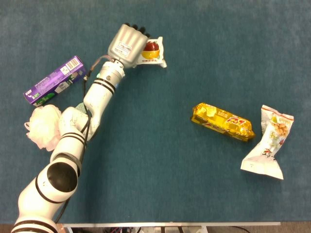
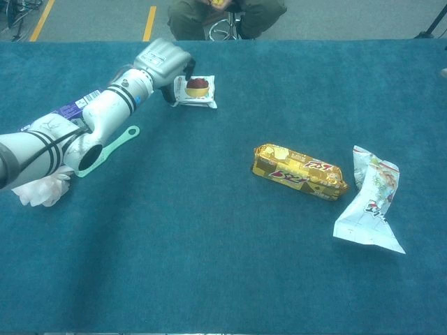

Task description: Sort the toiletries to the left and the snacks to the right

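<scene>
The left hand (image 1: pixel 128 42) lies over the left edge of a small snack packet (image 1: pixel 152 52) at the far side of the blue surface (image 1: pixel 160 160); its fingers (image 2: pixel 187 68) curl down against that edge, but whether they pinch the packet or only press on it cannot be told from either view. The right hand is not in view. The packet lies flat on the surface, left of centre and well apart from the two other snacks, a gold biscuit pack (image 1: pixel 223 121) and a white snack bag (image 1: pixel 267 144), which lie close together at the right. The toiletries are grouped at the left: a purple box (image 1: pixel 54 81), a bath sponge (image 1: pixel 43 126) and a green brush (image 2: pixel 105 151), the last partly covered by the forearm. Judged from this layout, only the small packet remains unsorted. The main risk is a weak hold: thin, slippery film gripped at one edge may slide out or fold during transfer, dropping the packet short of the right side. A secondary risk is the forearm sweeping the brush or box.
</scene>
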Robot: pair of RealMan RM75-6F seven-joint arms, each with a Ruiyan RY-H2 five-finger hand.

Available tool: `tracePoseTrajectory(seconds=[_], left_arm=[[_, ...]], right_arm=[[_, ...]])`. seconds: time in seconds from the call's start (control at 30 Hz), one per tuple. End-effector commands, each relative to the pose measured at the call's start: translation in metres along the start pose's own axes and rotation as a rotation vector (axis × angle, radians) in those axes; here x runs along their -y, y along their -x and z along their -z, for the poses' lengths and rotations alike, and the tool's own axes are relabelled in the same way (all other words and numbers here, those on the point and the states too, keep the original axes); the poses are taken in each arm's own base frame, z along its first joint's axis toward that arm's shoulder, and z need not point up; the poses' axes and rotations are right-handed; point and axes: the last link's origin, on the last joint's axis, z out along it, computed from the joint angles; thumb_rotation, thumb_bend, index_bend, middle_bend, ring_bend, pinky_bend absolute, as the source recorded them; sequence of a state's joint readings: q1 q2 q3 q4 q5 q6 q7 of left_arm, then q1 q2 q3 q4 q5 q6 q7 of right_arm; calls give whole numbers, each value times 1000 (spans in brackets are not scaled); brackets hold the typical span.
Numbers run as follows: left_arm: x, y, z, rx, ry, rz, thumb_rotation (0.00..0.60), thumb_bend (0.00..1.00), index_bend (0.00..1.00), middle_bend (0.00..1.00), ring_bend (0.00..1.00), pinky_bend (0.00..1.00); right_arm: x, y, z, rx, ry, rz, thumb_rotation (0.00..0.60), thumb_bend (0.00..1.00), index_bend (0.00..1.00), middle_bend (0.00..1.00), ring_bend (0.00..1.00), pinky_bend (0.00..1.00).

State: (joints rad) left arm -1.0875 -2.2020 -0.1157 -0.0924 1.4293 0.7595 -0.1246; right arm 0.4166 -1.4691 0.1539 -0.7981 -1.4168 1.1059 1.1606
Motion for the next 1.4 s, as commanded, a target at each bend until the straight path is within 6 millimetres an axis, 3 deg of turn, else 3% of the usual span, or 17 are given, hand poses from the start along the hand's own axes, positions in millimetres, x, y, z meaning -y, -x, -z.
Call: tracePoseTrajectory(seconds=[0.03,0.2,0.33,0.6,0.77,0.83,1.07,1.4], left_arm=[[-16,0,2,-24,40,21,600,112,443,351,356,450],[-37,-5,4,-75,90,59,600,112,443,350,356,450],[-40,-9,3,-97,87,110,600,112,437,344,352,449],[-11,-20,-7,-66,54,88,600,112,282,213,237,396],[10,-17,-10,29,54,8,600,112,81,26,79,264],[17,-15,-11,72,56,-6,600,112,46,1,38,239],[23,-8,-10,191,93,-52,600,112,39,0,22,234],[12,-9,-15,202,126,-66,600,112,79,41,63,239]], right_arm=[[0,1,0,0,-1,-3,600,0,433,441,356,523],[4,-1,1,-8,-30,-28,600,0,434,441,356,523],[15,-10,2,-22,-84,-45,600,0,434,443,356,523],[49,-40,10,-84,-208,-28,600,0,434,443,356,523],[65,-49,14,-101,-238,-8,600,0,434,443,356,523],[69,-49,15,-101,-242,-3,600,0,434,443,356,523],[69,-44,15,-90,-222,-4,600,0,434,443,356,523],[53,-39,15,-79,-177,-18,600,0,434,443,356,523]])
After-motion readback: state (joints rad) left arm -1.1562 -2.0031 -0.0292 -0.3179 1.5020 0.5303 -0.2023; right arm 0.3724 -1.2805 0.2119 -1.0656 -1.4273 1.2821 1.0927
